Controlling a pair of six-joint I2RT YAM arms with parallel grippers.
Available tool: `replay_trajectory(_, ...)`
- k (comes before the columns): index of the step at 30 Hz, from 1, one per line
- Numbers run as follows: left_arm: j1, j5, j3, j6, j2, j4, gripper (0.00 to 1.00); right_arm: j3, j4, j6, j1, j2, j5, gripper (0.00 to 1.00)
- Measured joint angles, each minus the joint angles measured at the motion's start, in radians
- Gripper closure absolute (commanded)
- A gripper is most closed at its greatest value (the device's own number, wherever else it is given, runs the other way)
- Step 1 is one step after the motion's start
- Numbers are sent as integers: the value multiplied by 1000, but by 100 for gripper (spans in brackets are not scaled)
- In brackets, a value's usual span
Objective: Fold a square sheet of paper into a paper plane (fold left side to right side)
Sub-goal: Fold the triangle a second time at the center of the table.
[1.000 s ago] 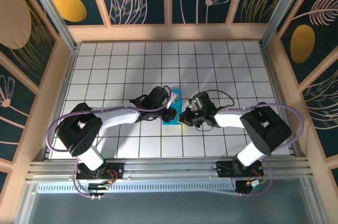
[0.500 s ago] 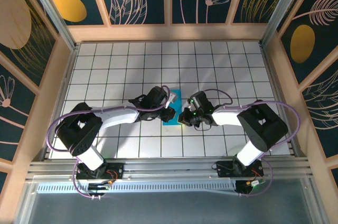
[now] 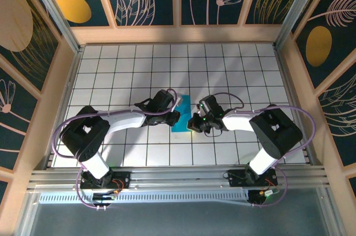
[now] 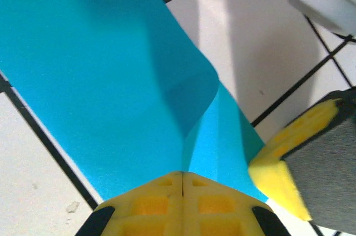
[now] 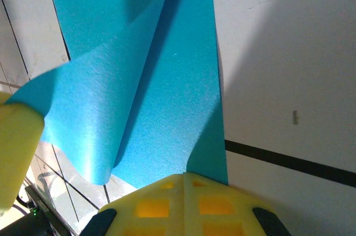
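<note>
The square sheet of paper (image 3: 182, 118) is cyan-blue and lies partly folded on the tiled table, between the two gripper tips. In the left wrist view the paper (image 4: 100, 80) shows a raised flap curling over a lower layer, and the flap runs into my left gripper (image 4: 182, 176), which is shut on it. My left gripper (image 3: 176, 112) sits at the sheet's left side. My right gripper (image 3: 192, 122) is shut, its tip (image 5: 184, 176) resting on the flat lower layer of the paper (image 5: 167, 113) near its edge. One right finger (image 4: 283, 163) touches the paper's corner. One left finger (image 5: 16, 136) shows at the flap's end.
The white tiled table (image 3: 233, 74) stretches on all sides of the paper. Wooden walls (image 3: 178, 34) close it in at the back and sides, and a metal rail (image 3: 178, 177) with both arm bases runs along the near edge.
My left gripper has drawn slightly left and back, and a wider patch of cyan paper shows beside it. My right gripper has stayed nearly in place at the sheet.
</note>
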Motion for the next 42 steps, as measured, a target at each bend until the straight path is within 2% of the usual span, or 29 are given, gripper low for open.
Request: replay_trajectory(42,29,-90,49,68,90,-30,100,5,-10,-6,0,0,0,100)
